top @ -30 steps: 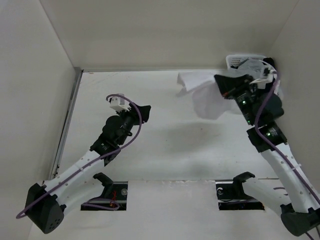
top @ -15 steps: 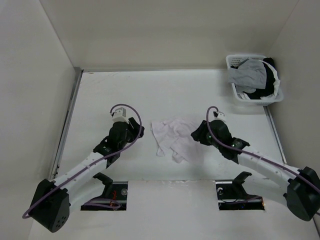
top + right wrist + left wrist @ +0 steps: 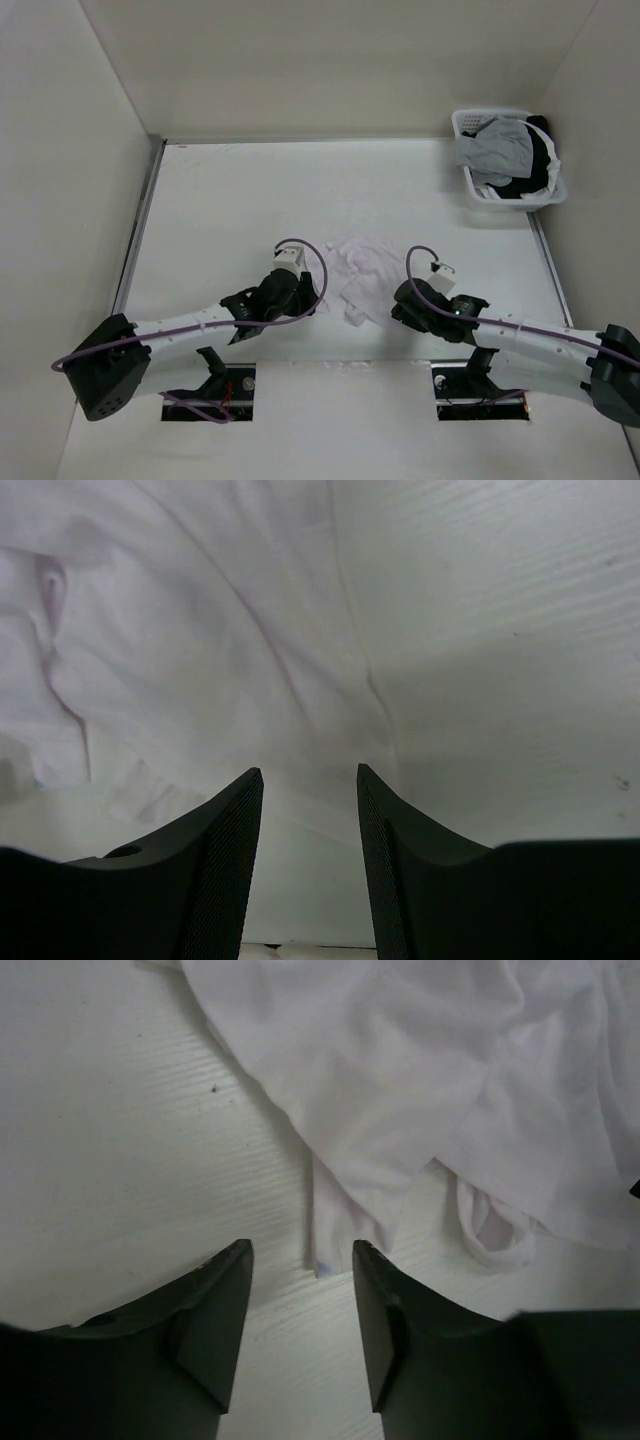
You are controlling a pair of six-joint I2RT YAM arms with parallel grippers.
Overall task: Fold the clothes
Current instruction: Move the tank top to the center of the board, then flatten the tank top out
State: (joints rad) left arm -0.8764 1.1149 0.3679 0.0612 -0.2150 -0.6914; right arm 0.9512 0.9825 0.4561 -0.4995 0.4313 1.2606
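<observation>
The clothes are one white garment (image 3: 362,262), lying crumpled on the table between my two grippers. My left gripper (image 3: 316,298) is low at its left near edge, and my right gripper (image 3: 398,303) is low at its right near edge. In the left wrist view the left gripper (image 3: 300,1258) is open, with a narrow corner of the garment (image 3: 400,1090) lying on the table just ahead of the gap. In the right wrist view the right gripper (image 3: 308,777) is open over the garment (image 3: 190,650), whose edge runs just past the tips. Neither holds anything.
A white basket (image 3: 468,184) stands at the back right corner, with a grey garment (image 3: 495,150) and a black garment (image 3: 540,160) in it. White walls close the table at the left, back and right. Two openings sit in the near edge by the arm bases.
The right arm carried the white garment from the basket to mid-table and released it. Both arms have since dropped low to its near edge, the left one swinging right.
</observation>
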